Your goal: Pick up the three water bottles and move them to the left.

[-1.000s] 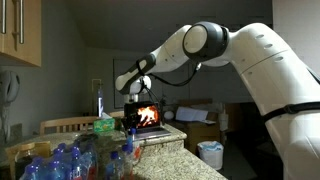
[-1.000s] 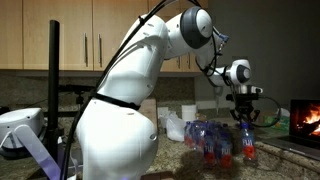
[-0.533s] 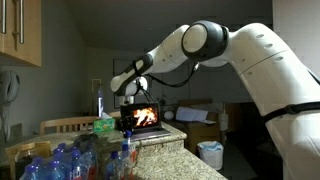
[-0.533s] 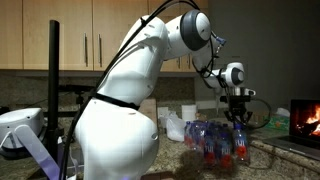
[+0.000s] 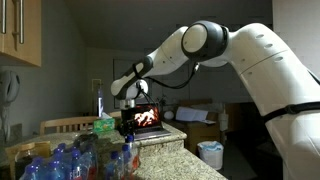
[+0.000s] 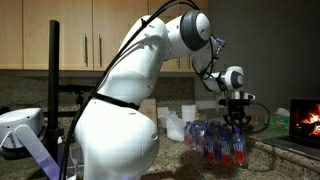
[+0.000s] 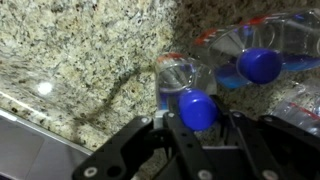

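Observation:
My gripper (image 7: 197,112) is shut on the neck of a clear water bottle (image 7: 176,76) with a blue cap and a red band, held upright over the speckled granite counter (image 7: 80,60). A second red-banded bottle (image 7: 262,50) with a blue cap stands close to its right. In an exterior view the gripper (image 6: 236,125) holds the bottle (image 6: 238,152) at the right edge of a cluster of red-banded bottles (image 6: 212,140). In an exterior view the gripper (image 5: 127,122) sits above the held bottle (image 5: 127,152). I cannot tell whether the bottle touches the counter.
Many blue-tinted bottles (image 5: 60,162) crowd the near counter. A green-topped item (image 5: 104,125) stands behind them. A lit laptop screen (image 5: 147,117) is beyond the gripper. The counter edge and a dark strip (image 7: 40,150) run along the lower left of the wrist view.
The gripper has moved sideways with the bottle in it, leftward in both exterior views, closer to the other red-banded bottles.

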Controlling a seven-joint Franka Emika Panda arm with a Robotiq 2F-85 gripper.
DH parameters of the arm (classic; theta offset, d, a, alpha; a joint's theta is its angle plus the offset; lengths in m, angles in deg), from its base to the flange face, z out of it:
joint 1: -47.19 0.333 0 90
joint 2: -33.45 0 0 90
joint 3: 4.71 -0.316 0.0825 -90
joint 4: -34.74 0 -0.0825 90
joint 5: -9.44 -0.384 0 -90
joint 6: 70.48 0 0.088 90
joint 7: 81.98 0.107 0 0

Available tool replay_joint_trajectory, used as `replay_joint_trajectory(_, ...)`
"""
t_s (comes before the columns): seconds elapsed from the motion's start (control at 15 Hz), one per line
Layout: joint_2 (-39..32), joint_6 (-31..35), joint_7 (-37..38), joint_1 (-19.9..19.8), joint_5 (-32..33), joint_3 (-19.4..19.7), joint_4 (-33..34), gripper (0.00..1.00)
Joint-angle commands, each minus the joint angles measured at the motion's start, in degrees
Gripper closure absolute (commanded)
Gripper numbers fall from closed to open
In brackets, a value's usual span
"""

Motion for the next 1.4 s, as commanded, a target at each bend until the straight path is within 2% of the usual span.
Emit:
replay_joint_trajectory(0.0, 1.87, -0.02, -0.07, -0.36, -0.76, -0.52, -2.89, 0.88)
replay_joint_trajectory(1.2, 1.24, -0.6, -1.58, -0.88, 0.05, -0.18, -2.31, 0.88)
replay_joint_trajectory(1.27, 1.1, -0.82, -1.81, -0.93, -0.01, -0.22, -2.19, 0.4)
replay_joint_trajectory(1.33, 1.05, -0.76, -1.76, -0.94, -0.01, -0.21, -2.2, 0.39)
